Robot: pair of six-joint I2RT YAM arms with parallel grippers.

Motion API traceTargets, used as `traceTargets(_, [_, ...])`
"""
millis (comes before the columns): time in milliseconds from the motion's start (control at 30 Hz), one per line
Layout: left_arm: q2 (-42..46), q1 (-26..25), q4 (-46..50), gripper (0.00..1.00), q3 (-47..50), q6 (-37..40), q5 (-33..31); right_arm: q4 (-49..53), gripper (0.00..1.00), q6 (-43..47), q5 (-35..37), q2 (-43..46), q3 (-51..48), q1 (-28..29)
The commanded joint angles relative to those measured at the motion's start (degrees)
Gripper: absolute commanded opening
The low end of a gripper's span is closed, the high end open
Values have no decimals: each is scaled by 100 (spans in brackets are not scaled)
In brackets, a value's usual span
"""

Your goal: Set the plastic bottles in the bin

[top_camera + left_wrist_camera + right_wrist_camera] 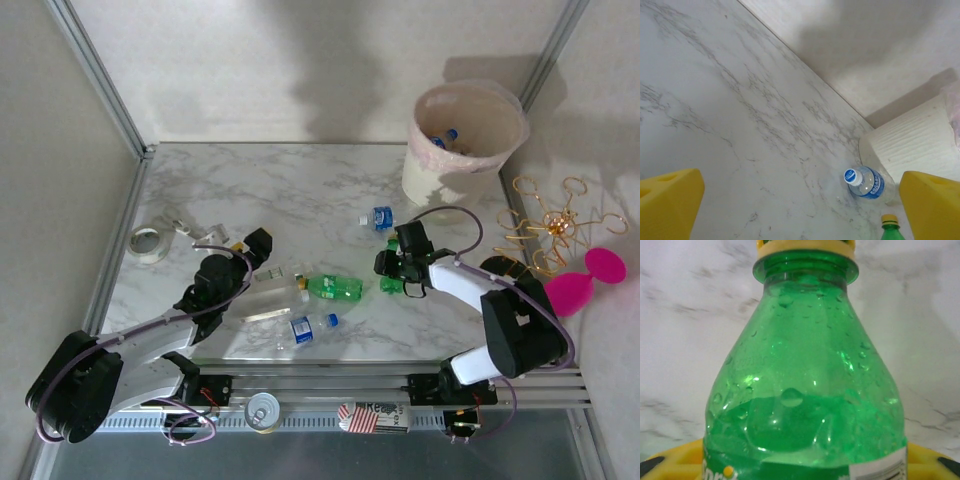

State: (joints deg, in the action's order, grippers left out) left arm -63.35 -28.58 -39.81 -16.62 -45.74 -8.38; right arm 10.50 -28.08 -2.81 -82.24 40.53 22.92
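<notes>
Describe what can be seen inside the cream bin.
The bin, lined with a pinkish bag, holds at least two blue-capped clear bottles. Its near wall covers the bottom, so anything deeper is hidden.

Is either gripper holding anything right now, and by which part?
Left gripper open, holding nothing. Right gripper straddles the green bottle at its labelled body, below the shoulder; firm grip cannot be told.

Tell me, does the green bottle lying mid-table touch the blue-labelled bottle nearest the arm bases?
Apart. The top external view shows a strip of bare table between the lying green bottle and the blue-labelled bottle.
</notes>
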Motion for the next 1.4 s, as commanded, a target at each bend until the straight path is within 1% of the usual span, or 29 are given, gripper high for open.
traceTargets(0, [106, 160, 103, 99, 95, -178, -120, -335, 43, 318, -500, 360, 490, 24])
traceTargets(133, [228, 379, 208, 100, 157, -312, -78, -343, 43, 612, -665, 436, 1099, 22])
traceTargets(233, [385, 577, 278, 100, 249, -426, -19, -215, 43, 919, -583, 436, 1713, 23])
traceTargets(433, [736, 947, 399, 100, 485, -651, 98, -19, 44, 1573, 96, 369, 3019, -73])
traceTargets(567, [910, 1065, 508, 100, 562, -662, 144, 15, 44, 1861, 456, 193, 3892, -413])
traceTargets(767, [1034, 1121, 637, 100, 598, -591, 212, -390, 45, 1815, 602, -172, 4683, -1175])
traceTargets(967, [1042, 1138, 875, 100, 472, -345, 431, -347, 46, 1674, 723, -973, 5478, -1719])
traceTargets(1100, [1021, 1137, 1157, 100, 297, -79, 595, -95, 47, 1639, 743, -1505, 5959, -1919])
traceTargets(1200, [987, 1144, 1393, 100, 139, 155, 735, 21, 48, 1561, 684, -1775, 6066, -1982])
traceTargets(1300, [912, 1138, 1637, 100, -35, 410, 883, 107, 51, 1508, 623, -1946, 6054, -2015])
traceTargets(1367, [855, 1136, 1820, 100, -155, 578, 997, 158, 55, 1482, 615, -2013, 6045, -2023])
